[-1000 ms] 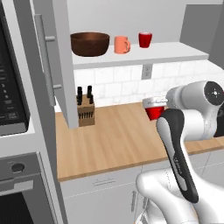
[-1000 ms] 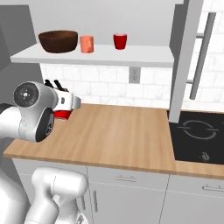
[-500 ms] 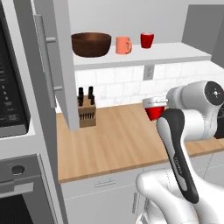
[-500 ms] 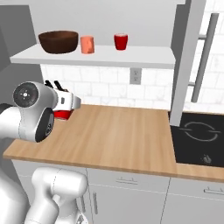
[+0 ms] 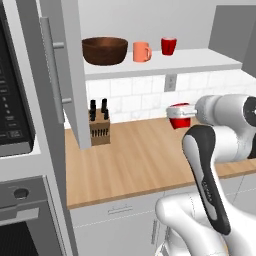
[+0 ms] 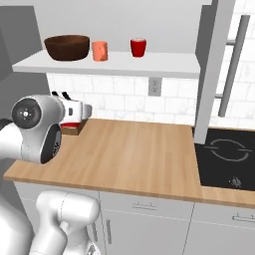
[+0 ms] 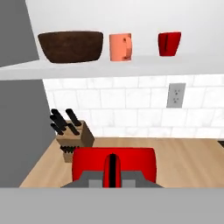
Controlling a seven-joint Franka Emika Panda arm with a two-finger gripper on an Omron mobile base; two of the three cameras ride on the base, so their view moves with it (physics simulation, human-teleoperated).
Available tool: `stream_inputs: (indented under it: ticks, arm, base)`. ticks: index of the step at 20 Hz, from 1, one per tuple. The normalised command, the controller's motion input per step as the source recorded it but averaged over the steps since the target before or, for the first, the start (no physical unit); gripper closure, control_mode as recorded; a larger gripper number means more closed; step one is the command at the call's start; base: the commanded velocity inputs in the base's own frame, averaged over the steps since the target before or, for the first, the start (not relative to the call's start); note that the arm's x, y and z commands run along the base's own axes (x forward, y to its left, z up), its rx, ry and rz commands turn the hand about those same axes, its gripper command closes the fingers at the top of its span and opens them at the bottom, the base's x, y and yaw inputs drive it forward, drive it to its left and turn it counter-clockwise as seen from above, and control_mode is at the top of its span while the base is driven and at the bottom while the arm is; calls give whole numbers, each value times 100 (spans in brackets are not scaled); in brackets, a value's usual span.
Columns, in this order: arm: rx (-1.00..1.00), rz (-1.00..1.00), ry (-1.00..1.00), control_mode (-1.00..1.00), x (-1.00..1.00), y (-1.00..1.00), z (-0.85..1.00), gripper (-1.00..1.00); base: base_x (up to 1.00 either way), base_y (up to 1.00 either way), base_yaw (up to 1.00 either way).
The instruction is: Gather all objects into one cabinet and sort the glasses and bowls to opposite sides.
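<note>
While no readable labels show, gripper [image 7: 113, 171] is clamped on red cup [image 7: 114, 162] above counter [image 5: 135, 160].

I see a wooden knife block [image 7: 73, 138] just ahead-left of my tool, on the wooden counter [image 5: 135, 160]. Straight ahead, a wall socket [image 7: 175, 95] sits in white tiles [image 7: 127, 103]; a black hob [image 6: 226, 159] lies far right.

- A red cup [image 7: 114, 162] sits low and close, clamped on its handle by the gripper [image 7: 112, 171].
- On the shelf [image 7: 109, 69] above: brown bowl [image 7: 71, 46] at left, orange mug [image 7: 120, 47] in the middle, second red cup [image 7: 169, 43] at right.
- A knife block [image 7: 73, 136] stands on the wooden counter [image 7: 183, 159], before the white tiled wall [image 7: 131, 105] with an outlet [image 7: 176, 95].
</note>
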Motion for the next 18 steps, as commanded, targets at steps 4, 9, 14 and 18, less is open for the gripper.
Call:
stream_inputs:
  ticks: [4, 9, 14, 18]
  arm:
    - [0, 0, -22, -100, 0, -2, 49, 100]
    - [0, -1, -11, -100, 24, -2, 55, 100]
    - [0, -13, -1, -100, 11, -23, 66, 100]
    - [0, -26, 0, -100, 0, -31, 61, 100]
  base:
    - [0, 0, 0]
    - [0, 0, 0]
    - [0, 0, 0]
    - [0, 0, 0]
